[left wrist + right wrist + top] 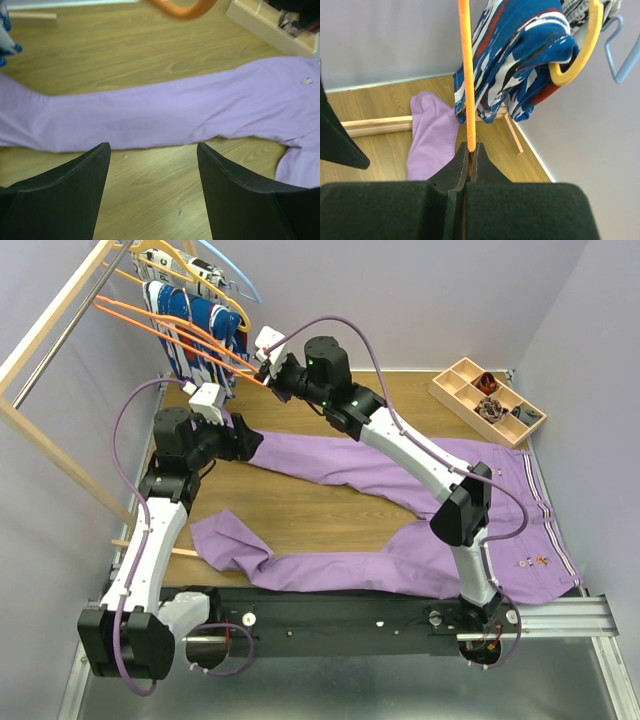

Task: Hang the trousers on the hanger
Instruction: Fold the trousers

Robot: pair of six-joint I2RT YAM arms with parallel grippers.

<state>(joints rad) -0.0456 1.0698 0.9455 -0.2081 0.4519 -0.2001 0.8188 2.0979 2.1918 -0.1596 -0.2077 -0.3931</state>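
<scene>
The lilac trousers [400,480] lie flat on the wooden table, waistband at the right, two legs running left. One leg shows in the left wrist view [165,112]; a leg end shows in the right wrist view [430,135]. The bright orange hanger [170,325] hangs on the rack at the back left. My right gripper [268,378] is shut on its bar [466,75]. My left gripper [250,440] is open and empty, well above the upper leg's left end, its fingers [75,190] over bare wood.
A wooden rack [60,330] at the back left carries a blue, white and red patterned garment [195,325] on a yellow-orange hanger [582,50], and a light blue hanger [235,270]. A wooden compartment tray [487,400] stands at the back right.
</scene>
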